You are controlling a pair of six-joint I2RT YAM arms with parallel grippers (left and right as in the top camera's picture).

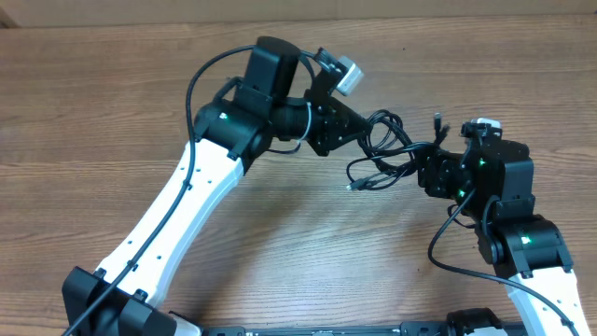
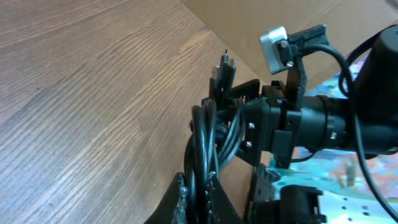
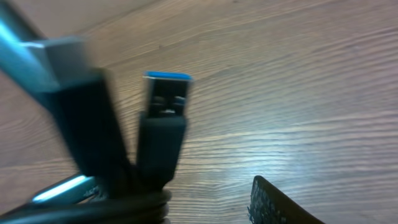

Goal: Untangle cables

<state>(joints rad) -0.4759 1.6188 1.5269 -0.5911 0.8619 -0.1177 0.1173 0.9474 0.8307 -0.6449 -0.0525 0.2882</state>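
Note:
The cables (image 1: 390,147) are a loose black tangle hanging between my two grippers, above the wooden table. My left gripper (image 1: 364,135) comes in from the left and is shut on several strands (image 2: 200,155). Its fingertips (image 2: 181,198) press them from both sides, and the plugs (image 2: 224,65) stick up beyond. My right gripper (image 1: 432,171) is at the tangle's right end. In the right wrist view a blue-tipped plug (image 3: 166,93) and a blurred silver plug (image 3: 62,53) stand close. One finger (image 3: 273,202) shows, apart from the strands; the other is hidden behind them.
The wooden table (image 1: 140,93) spreads wide to the left and behind. A cardboard wall (image 2: 249,25) stands along the far edge. The right arm's wrist camera (image 2: 275,50) and body (image 2: 323,124) sit just past the left gripper, very close.

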